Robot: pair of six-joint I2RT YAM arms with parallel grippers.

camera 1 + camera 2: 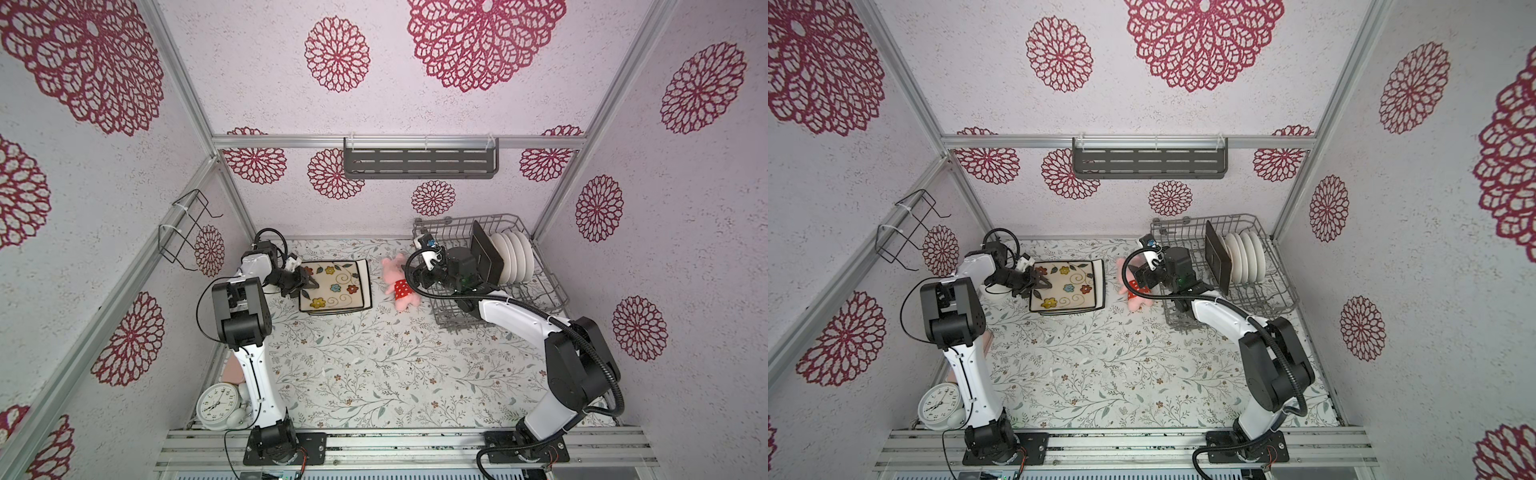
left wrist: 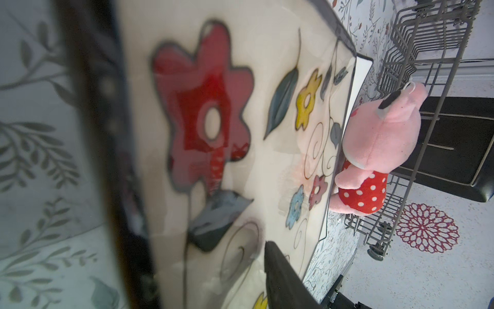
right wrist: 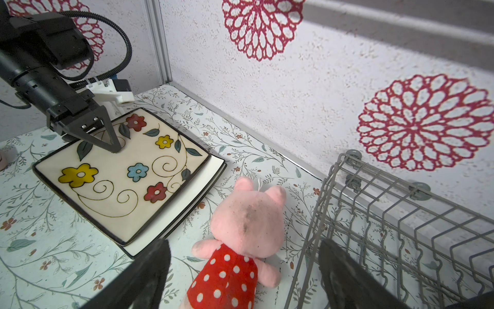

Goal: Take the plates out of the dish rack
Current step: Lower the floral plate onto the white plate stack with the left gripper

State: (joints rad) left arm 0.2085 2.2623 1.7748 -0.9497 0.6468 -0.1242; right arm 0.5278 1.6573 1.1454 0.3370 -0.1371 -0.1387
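Here, cream plate (image 1: 336,286) near plush pig (image 1: 400,288)

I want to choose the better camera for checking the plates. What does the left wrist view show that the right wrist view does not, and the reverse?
Only the left wrist view plainly shows the dark square plate standing in the dish rack. Only the right wrist view shows the left gripper from outside, at the flowered plate's edge, and that plate's whole face. Both show the flowered plate lying on another plate, the pink plush toy and part of the rack.
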